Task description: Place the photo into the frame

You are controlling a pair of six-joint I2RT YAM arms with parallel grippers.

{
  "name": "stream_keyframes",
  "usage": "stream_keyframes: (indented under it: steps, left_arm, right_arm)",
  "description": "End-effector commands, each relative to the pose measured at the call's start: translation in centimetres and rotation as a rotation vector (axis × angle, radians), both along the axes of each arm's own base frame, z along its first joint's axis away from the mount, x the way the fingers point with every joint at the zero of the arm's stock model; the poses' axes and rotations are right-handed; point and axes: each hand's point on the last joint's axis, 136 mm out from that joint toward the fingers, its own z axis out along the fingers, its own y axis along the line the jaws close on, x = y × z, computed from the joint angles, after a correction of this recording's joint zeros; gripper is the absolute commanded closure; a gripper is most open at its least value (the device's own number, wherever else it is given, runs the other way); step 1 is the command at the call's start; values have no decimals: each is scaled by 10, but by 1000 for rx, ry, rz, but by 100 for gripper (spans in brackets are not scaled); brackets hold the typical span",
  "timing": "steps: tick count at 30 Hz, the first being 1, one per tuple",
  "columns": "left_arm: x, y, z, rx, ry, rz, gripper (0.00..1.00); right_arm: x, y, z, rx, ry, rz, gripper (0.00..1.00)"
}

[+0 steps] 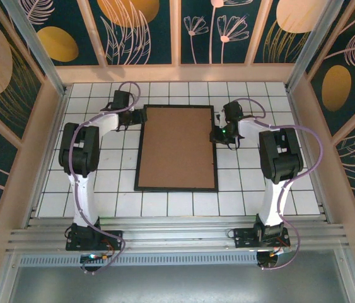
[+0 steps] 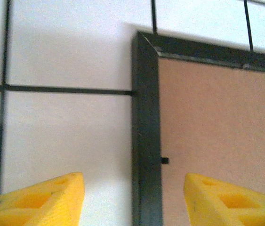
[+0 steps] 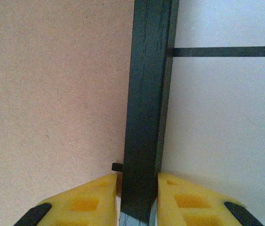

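The frame [image 1: 138,158] lies flat mid-table, back side up, its narrow black rim around a plain brown backing board [image 1: 177,146]. The photo is hidden. My left gripper [image 1: 138,117] hovers at the frame's far-left rim. In the left wrist view it [image 2: 133,182] is open, its yellow fingers [image 2: 52,197] standing wide on either side of the rim [image 2: 146,117] without touching it. My right gripper [image 1: 215,134] is at the right rim. Its wrist view shows it [image 3: 137,184] shut on the black rim [image 3: 146,94], one finger on the board side, one on the table side.
Small black retaining tabs stick out from the rim over the board [image 2: 164,160] [image 3: 116,166]. The white tiled table [image 1: 259,183] has free room on both sides of the frame. Wooden walls enclose the table at the left, right and back.
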Motion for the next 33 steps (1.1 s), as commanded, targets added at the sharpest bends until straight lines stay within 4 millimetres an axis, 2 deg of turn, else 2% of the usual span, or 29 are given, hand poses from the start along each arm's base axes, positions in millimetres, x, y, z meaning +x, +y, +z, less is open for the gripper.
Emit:
stream_keyframes:
  steps: [1,6,9,25,33]
  left_arm:
    - [8,0,13,-57,-35,18,46]
    - [20,1,2,-31,-17,11,59]
    - [23,-2,-6,-21,9,-14,62]
    - [14,-17,-41,-39,106,-108,67]
    - [-2,-26,-53,-15,143,-147,67]
  right_arm:
    - [-14,-5,-31,-82,68,29,76]
    - [-15,-5,-32,-81,71,27,76]
    - [-14,-5,-31,-83,69,28,76]
    - [-14,-6,-32,-82,72,27,76]
    - [-13,-6,-31,-83,71,26,76]
